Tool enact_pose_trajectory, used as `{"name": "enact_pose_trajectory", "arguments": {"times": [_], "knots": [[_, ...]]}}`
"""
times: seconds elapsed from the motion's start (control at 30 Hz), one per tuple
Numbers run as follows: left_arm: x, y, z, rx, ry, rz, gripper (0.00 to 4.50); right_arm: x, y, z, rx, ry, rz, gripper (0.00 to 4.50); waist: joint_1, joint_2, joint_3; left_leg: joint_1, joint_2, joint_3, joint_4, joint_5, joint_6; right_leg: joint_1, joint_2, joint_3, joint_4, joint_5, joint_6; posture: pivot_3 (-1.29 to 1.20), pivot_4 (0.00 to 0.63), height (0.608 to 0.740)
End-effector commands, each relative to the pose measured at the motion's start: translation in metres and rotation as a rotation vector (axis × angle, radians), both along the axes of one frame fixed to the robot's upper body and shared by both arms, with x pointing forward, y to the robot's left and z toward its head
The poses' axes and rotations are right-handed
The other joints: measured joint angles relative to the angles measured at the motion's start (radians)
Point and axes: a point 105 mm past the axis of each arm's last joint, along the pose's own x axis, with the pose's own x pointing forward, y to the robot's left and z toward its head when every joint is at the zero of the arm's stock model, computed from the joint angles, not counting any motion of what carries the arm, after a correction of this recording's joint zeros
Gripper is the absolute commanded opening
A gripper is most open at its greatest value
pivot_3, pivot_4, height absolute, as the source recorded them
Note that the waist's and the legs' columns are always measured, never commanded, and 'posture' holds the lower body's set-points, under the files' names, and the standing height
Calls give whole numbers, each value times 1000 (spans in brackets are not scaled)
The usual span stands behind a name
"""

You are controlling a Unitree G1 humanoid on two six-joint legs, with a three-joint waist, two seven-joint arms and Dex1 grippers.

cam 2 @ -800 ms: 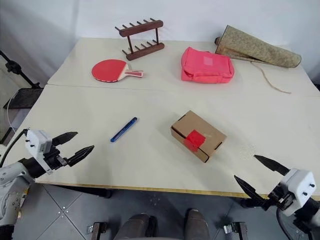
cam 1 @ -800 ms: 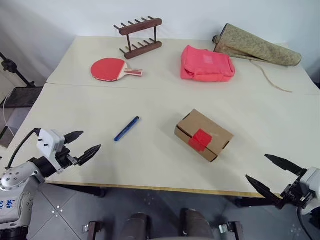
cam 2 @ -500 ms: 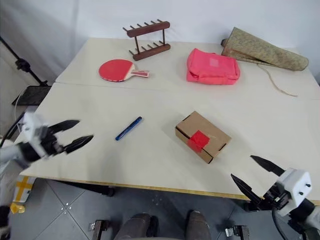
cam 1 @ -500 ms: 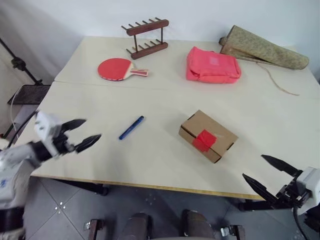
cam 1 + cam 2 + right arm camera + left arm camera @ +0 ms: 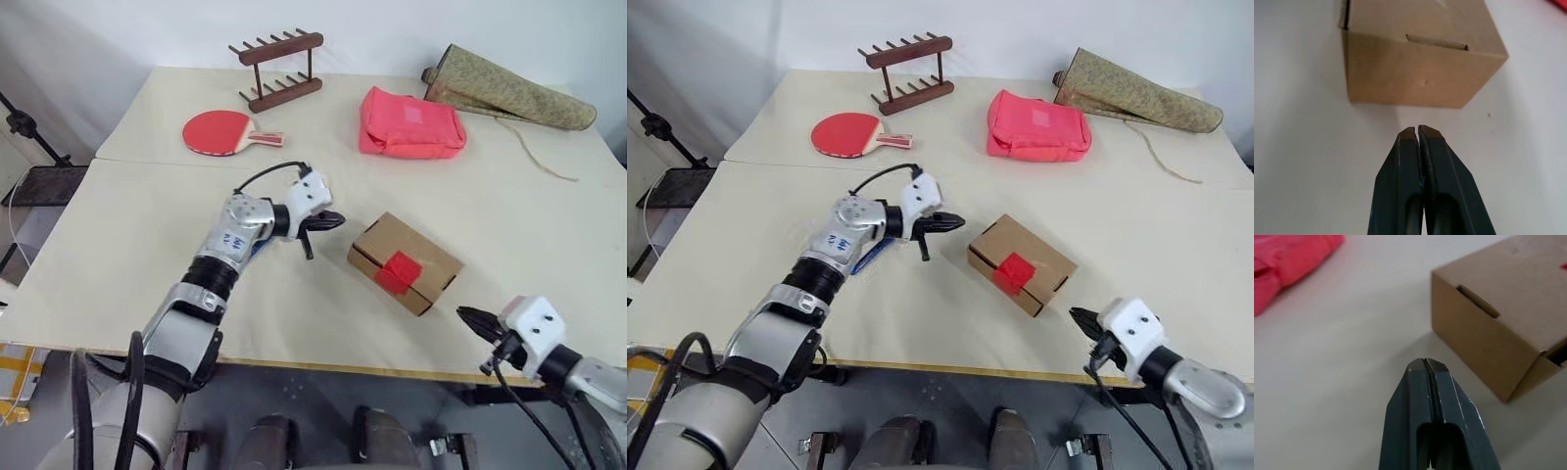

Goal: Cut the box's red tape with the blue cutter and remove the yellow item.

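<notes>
Left gripper hovers mid-frame beside the box, fingers pressed together, empty. Right gripper sits lower right, pinched closed, empty.

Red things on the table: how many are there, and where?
3: the red tape on the box's near flap edge; the red paddle at the far left; the pink-red pouch at the far middle. The box's inside is hidden.

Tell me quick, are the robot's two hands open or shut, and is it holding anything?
Left gripper: shut, holding nothing, near the box.
Right gripper: shut, holding nothing, pointing at the box.
</notes>
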Motion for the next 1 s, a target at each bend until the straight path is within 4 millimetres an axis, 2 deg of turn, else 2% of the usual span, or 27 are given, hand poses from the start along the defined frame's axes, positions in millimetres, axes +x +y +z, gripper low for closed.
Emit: {"name": "enact_pose_trajectory", "arguments": {"times": [0.03,0.17,0.3,0.47,0.6,0.67,0.77,0.83,0.93,1.0], "knots": [[-5,-24,10,-14,-51,-71,63,10,12,11,12,-35,0,0,3,0,0,0,0,0,1,0,0,0,0,0,0,0,0,0,150,740],[-26,-40,4,-13,-6,-219,63,28,14,19,25,-58,-10,0,6,-1,1,-1,-1,0,2,1,1,1,-2,0,0,0,1,0,150,740],[-45,-38,1,-27,39,-318,63,49,9,30,37,-85,-32,0,-1,-1,1,-1,-1,0,2,1,1,1,-2,0,0,1,1,0,150,740],[-68,-27,9,-61,50,-405,63,73,-5,39,-33,-92,-46,0,-2,-1,1,-1,-1,0,2,1,1,0,-2,-1,0,1,0,0,150,740],[-105,-5,16,-14,53,-559,63,92,-22,51,-78,-124,-62,0,-4,0,1,-1,0,-1,3,1,1,0,-2,-1,1,0,0,0,150,740],[-112,0,29,-27,43,-586,63,95,-28,56,-82,-139,-64,0,-1,0,0,-1,0,-1,2,1,1,0,-2,-1,1,1,0,0,150,740],[-97,-1,61,-153,31,-519,63,89,-40,56,-63,-87,-57,0,7,0,0,-1,-1,-4,4,1,1,2,-2,-2,1,1,0,0,150,740],[-68,-2,83,-232,-3,-406,63,75,-49,52,-64,-5,-51,0,20,0,1,-5,-2,-7,8,1,1,3,-2,-4,-1,1,1,0,150,740],[-31,-10,85,-214,-49,-228,63,58,-51,44,-58,79,-56,0,26,1,0,-6,-3,-8,10,0,2,3,-2,-5,0,1,1,0,150,740],[-10,-20,74,-175,-53,-116,63,46,-41,37,-28,140,-43,0,26,0,0,-6,-3,-8,10,0,2,4,-2,-5,0,1,1,0,150,740]]}}
